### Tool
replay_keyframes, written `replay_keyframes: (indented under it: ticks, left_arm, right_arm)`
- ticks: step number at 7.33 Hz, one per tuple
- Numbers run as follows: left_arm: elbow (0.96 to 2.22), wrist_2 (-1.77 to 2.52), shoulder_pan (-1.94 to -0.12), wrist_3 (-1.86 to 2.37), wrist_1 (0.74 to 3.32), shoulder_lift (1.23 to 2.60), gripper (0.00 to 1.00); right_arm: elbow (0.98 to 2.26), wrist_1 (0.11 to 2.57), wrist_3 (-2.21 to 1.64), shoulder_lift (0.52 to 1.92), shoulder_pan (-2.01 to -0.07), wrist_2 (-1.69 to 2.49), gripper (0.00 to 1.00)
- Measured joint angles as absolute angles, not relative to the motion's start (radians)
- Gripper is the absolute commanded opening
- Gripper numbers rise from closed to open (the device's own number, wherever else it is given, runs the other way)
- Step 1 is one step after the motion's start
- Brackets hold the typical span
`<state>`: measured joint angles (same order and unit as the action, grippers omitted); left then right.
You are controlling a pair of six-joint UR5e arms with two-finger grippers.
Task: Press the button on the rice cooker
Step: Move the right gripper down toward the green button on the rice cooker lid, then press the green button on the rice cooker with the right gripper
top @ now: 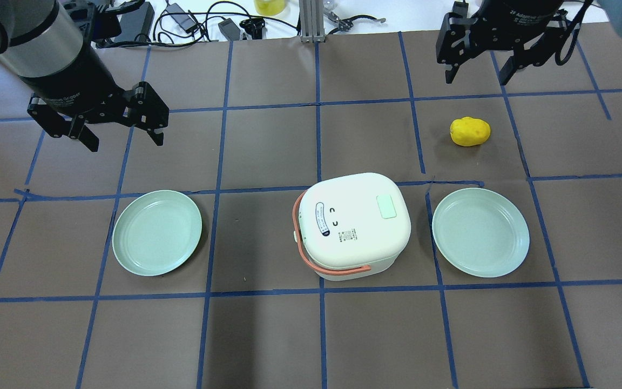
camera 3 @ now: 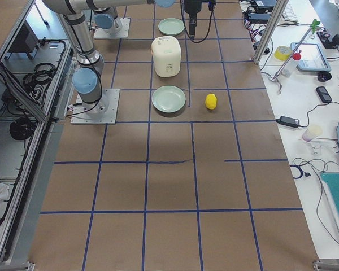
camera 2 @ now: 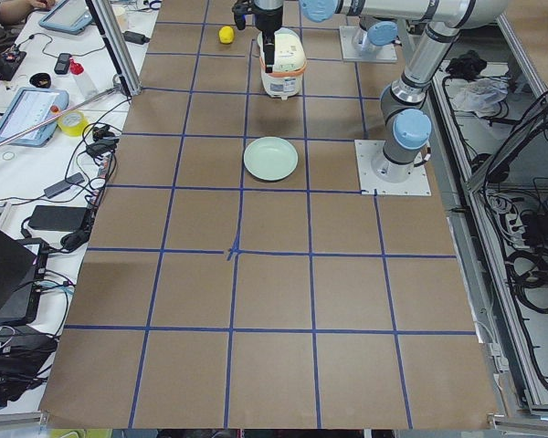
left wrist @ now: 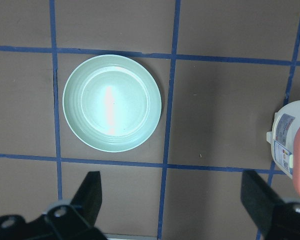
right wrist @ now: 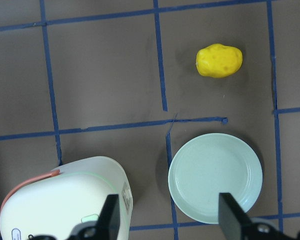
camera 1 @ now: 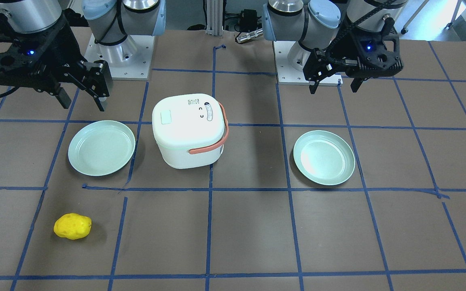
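Note:
The white rice cooker (top: 354,227) with a salmon handle stands mid-table, lid shut. A pale green square button (top: 386,206) sits on its lid and also shows in the front view (camera 1: 166,117). My left gripper (top: 123,138) hovers open and empty, high above the table, to the cooker's left and farther out. Its wrist view shows the cooker's edge (left wrist: 295,145) at the right. My right gripper (top: 475,73) hovers open and empty, far out to the cooker's right. Its wrist view shows the cooker (right wrist: 65,200) at the lower left.
Two pale green plates flank the cooker, one on the left (top: 157,232) and one on the right (top: 481,232). A yellow potato (top: 470,131) lies beyond the right plate. Blue tape lines grid the brown table. Cables and tools lie along the far edge.

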<state>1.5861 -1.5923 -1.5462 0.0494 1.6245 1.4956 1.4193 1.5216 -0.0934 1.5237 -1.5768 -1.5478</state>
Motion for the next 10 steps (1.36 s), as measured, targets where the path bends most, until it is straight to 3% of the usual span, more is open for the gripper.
replay_keyframes:
  ticks: [3, 8, 10]
  left_arm:
    - [1.586, -1.592, -1.546, 0.049, 1.624, 1.496, 1.0]
    - [1.586, -1.592, -1.546, 0.049, 1.624, 1.496, 1.0]
    - [1.586, -1.592, -1.546, 0.049, 1.624, 1.496, 1.0]
  right_arm:
    - [1.433, 1.443, -0.106, 1.519, -1.6, -1.503, 0.0]
    - [1.734, 1.579, -0.219, 1.518, -1.762, -1.471, 0.0]
    - [1.777, 1.627, -0.219, 1.512, -1.775, -1.468, 0.0]
